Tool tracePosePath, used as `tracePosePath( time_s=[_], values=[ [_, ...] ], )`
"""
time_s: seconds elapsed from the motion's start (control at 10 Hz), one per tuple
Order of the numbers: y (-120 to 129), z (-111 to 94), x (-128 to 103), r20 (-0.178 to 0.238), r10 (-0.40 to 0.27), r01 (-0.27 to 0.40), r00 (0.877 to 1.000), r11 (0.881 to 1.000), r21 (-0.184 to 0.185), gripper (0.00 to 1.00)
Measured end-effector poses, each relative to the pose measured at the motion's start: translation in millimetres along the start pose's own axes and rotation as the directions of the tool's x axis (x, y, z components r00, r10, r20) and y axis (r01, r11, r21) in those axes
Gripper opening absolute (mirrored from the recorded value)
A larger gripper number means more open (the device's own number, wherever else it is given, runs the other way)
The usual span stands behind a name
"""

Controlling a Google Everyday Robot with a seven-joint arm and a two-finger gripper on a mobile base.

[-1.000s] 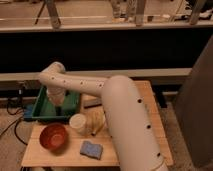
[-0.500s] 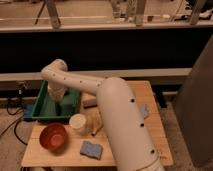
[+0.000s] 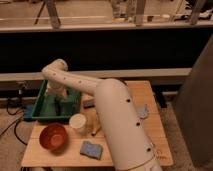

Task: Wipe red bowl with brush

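Red bowl (image 3: 53,137) sits at front-left corner of the table (image 3: 150,100), nothing in it, untouched. Brush not identifiable anywhere. Gripper (image 3: 54,96) is down over the green tray (image 3: 35,107) behind the bowl, prob. reaching for the brush there. So wiping hasn't begun; pickup, carry and wipe all left. White cup (image 3: 78,123) beside bowl, blue sponge (image 3: 91,149) near front edge. Wooden tabletop; dark rail and wall behind.

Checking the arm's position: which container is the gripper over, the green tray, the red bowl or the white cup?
The green tray: the gripper is inside it at the table's back left. The red bowl and white cup sit nearer the front.
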Motion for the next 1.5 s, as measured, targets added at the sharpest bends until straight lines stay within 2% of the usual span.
tracePosePath(
  time_s=[0.4,0.8,0.9,1.2,1.4,1.5],
  values=[
    [-5,19,11,-0.01,-0.004,0.003,1.0,1.0,-0.012,0.8],
    [2,47,11,0.015,-0.005,0.006,1.0,0.999,-0.05,0.79],
    [6,51,11,0.022,-0.003,0.004,1.0,0.998,-0.057,0.72],
    [13,53,11,0.029,0.003,-0.001,1.0,0.997,-0.078,0.42],
    [14,59,9,0.032,0.0,0.004,0.999,0.993,-0.121,0.22],
    [13,61,7,0.038,0.001,0.004,0.999,0.992,-0.13,0.12]
  ],
)
